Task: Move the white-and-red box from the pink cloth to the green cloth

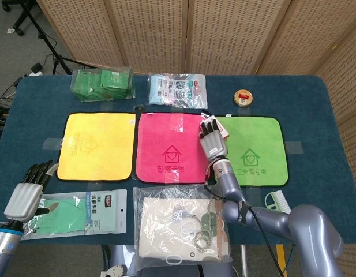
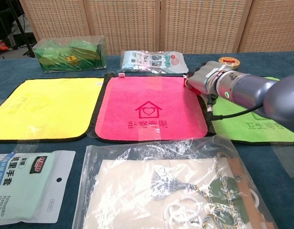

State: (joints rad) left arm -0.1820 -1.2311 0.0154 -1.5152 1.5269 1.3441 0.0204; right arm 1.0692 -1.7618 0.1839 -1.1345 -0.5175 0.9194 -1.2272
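My right hand (image 1: 212,142) (image 2: 209,81) grips the white-and-red box (image 1: 223,131) (image 2: 190,86) and holds it low over the seam where the pink cloth (image 1: 169,147) (image 2: 149,107) meets the green cloth (image 1: 250,150) (image 2: 251,119). The hand covers most of the box; only a white corner and a red edge show. The pink cloth lies bare. My left hand (image 1: 26,193) hovers at the table's near left corner with fingers stretched out and nothing in them; only the head view shows it.
A yellow cloth (image 1: 97,145) lies left of the pink one. Along the back stand a green packet bag (image 1: 102,83), a blue-white packet (image 1: 178,89) and a round tin (image 1: 243,97). Near the front lie a glove pack (image 1: 79,210), a clear bag (image 1: 180,225) and a brush (image 1: 276,203).
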